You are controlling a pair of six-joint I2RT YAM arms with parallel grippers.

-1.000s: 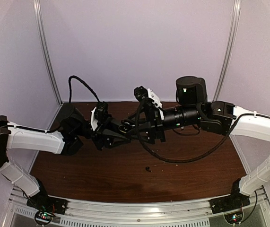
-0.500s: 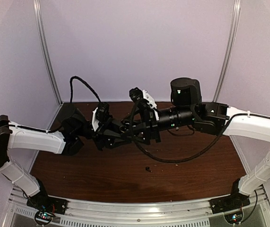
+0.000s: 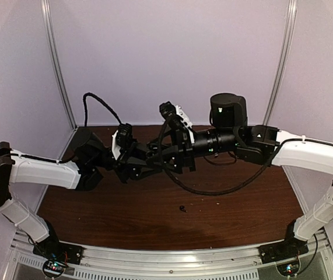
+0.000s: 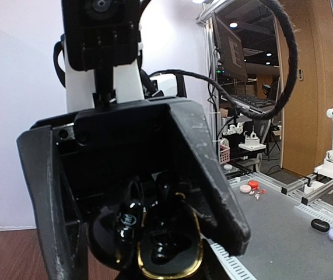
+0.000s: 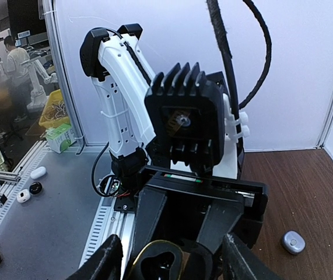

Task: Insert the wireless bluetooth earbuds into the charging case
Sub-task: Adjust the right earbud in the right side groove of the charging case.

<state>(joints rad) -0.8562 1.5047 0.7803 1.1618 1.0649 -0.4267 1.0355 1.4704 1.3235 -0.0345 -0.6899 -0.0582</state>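
My left gripper [image 3: 146, 162] is shut on the black charging case [image 4: 167, 248] with a gold rim. It holds the case open above the table's middle. The case also shows in the right wrist view [image 5: 154, 265], between the left gripper's two fingers [image 5: 154, 219]. A shiny black earbud [image 4: 128, 224] sits at the case's left side; I cannot tell if it is seated. My right gripper [image 3: 161, 158] faces the left one, open, with its fingers [image 5: 103, 263] wide on either side of the case. Another black earbud [image 3: 182, 208] lies on the table. The lavender buds are out of view.
A small pale lavender case [image 5: 293, 242] lies on the brown table [image 3: 242, 216] behind the left arm. A black cable [image 3: 213, 189] loops under the right arm. White walls close in the back and sides.
My right arm has moved left toward the left gripper, so its open fingers now straddle the held case. The left arm has barely moved.
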